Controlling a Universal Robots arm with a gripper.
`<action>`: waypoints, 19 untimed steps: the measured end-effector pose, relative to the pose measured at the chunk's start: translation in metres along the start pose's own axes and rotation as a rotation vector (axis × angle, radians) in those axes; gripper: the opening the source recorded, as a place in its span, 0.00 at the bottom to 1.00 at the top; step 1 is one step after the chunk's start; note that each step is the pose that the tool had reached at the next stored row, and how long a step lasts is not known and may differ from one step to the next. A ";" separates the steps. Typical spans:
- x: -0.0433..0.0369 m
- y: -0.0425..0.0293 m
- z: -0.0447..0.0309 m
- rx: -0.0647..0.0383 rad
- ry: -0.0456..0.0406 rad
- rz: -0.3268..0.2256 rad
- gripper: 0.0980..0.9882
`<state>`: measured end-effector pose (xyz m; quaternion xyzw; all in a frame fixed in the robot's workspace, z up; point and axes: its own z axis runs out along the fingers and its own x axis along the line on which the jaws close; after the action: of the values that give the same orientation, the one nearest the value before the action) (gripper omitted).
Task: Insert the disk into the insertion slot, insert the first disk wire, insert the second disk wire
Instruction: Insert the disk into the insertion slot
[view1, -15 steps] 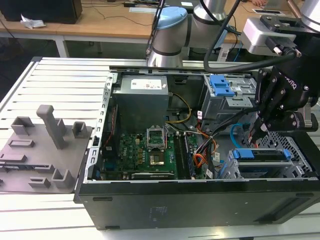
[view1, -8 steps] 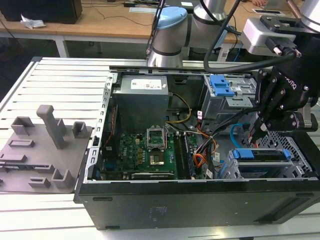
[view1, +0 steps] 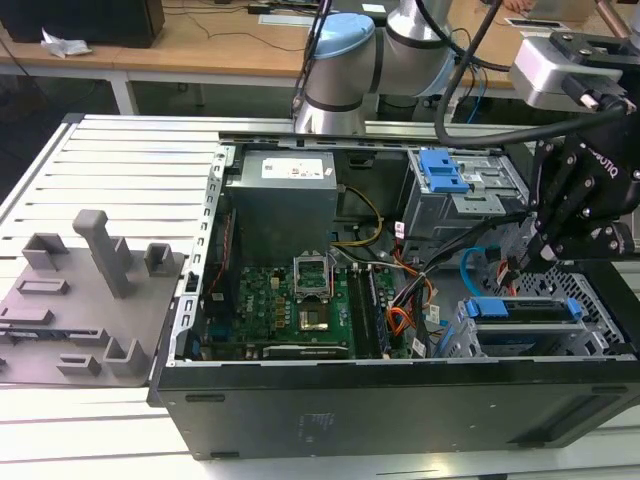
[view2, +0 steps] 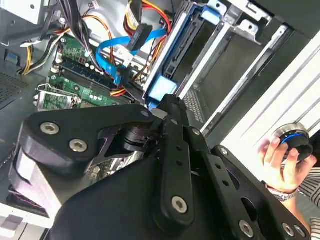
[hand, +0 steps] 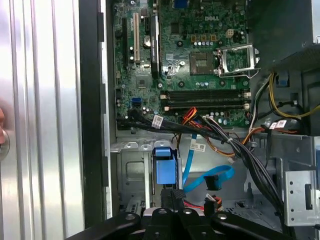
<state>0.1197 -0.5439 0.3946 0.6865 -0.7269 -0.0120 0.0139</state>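
The disk (view1: 500, 308), silver in a bright blue carrier, lies inside the insertion slot (view1: 465, 335), the low perforated grey cage at the exterior view's right of the open computer case. Its blue end tab (hand: 165, 167) (view2: 161, 89) faces outward. My black gripper (view1: 535, 258) hangs right over that end, and both wrist views show its fingertips (hand: 173, 196) (view2: 169, 102) shut together beside the tab. The second disk wire (view1: 467, 265) (hand: 207, 177) (view2: 107, 52) loops light blue just beside the cage, its dark plug (hand: 212, 184) hanging close to the fingers.
An orange, red and black wire bundle (view1: 400, 320) (hand: 192, 115) crosses between motherboard (view1: 290, 300) and cage. A taller cage with a blue-handled carrier (view1: 440, 170) stands behind. A grey parts fixture (view1: 90, 290) lies at the exterior view's left. A person's hand (view2: 280, 160) rests on a round knob.
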 end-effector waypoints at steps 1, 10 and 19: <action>-0.0001 -0.0010 0.0013 0.000 0.0003 0.000 0.01; -0.0003 -0.0050 0.0269 -0.001 0.0003 0.000 0.01; -0.0014 -0.0155 0.0297 -0.002 0.0004 0.000 0.01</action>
<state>0.1342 -0.5435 0.3644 0.6865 -0.7269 -0.0124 0.0146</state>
